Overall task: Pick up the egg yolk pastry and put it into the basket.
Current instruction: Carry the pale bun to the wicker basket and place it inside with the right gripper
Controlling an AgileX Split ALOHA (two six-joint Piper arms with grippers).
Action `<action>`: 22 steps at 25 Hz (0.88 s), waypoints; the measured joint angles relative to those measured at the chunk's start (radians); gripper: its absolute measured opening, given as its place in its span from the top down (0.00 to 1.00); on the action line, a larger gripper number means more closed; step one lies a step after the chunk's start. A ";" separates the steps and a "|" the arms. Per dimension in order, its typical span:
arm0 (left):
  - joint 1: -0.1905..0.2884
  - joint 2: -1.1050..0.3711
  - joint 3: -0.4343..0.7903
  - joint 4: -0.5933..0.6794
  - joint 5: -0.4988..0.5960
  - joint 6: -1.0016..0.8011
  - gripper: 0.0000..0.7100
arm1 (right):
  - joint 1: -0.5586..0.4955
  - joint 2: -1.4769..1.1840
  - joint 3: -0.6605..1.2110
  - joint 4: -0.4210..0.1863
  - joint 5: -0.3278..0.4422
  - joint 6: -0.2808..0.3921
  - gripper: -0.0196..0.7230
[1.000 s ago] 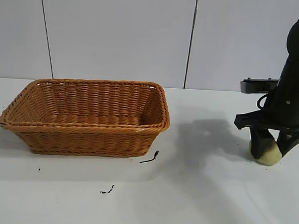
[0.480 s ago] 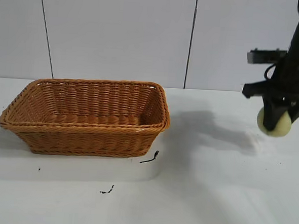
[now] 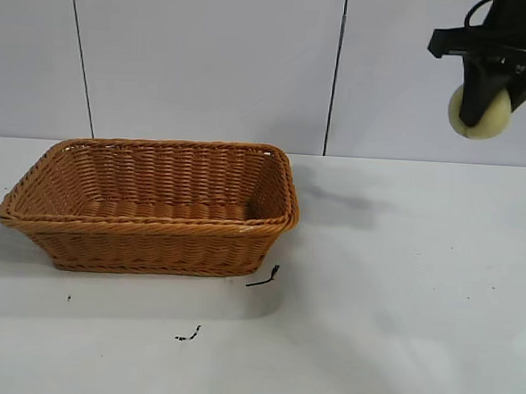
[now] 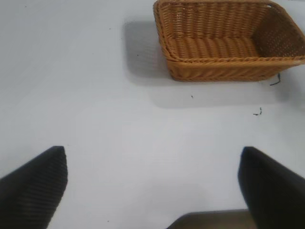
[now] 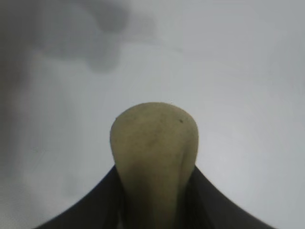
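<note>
High at the right of the exterior view, my right gripper (image 3: pixel 485 108) is shut on the egg yolk pastry (image 3: pixel 491 118), a pale yellow-green lump well above the table. The right wrist view shows the pastry (image 5: pixel 153 143) squeezed between the two dark fingers (image 5: pixel 97 205). The orange-brown wicker basket (image 3: pixel 154 228) stands on the table at the left, far from the pastry, with nothing inside. My left gripper (image 4: pixel 152 186) is open over bare table, and the basket (image 4: pixel 228 62) lies some way beyond it.
The table is white with a pale panelled wall behind. Small black marks (image 3: pixel 262 277) lie by the basket's near right corner, and another mark (image 3: pixel 188 334) sits nearer the front. The arm's shadow (image 3: pixel 334 206) falls beside the basket.
My right gripper closed on the pastry on the table, then lifted it straight up, from table level to high near the top of the view. The basket has not moved.
</note>
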 joint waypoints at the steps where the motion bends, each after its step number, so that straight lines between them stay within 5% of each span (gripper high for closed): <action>1: 0.000 0.000 0.000 0.000 0.000 0.000 0.02 | 0.023 0.001 -0.016 0.000 0.002 0.003 0.71; 17: 0.000 0.000 0.000 0.000 0.000 0.000 0.02 | 0.482 0.279 -0.433 0.000 0.044 0.060 0.71; 22: 0.000 0.000 0.000 0.000 0.000 0.000 0.02 | 0.553 0.393 -0.468 0.000 -0.026 0.060 0.71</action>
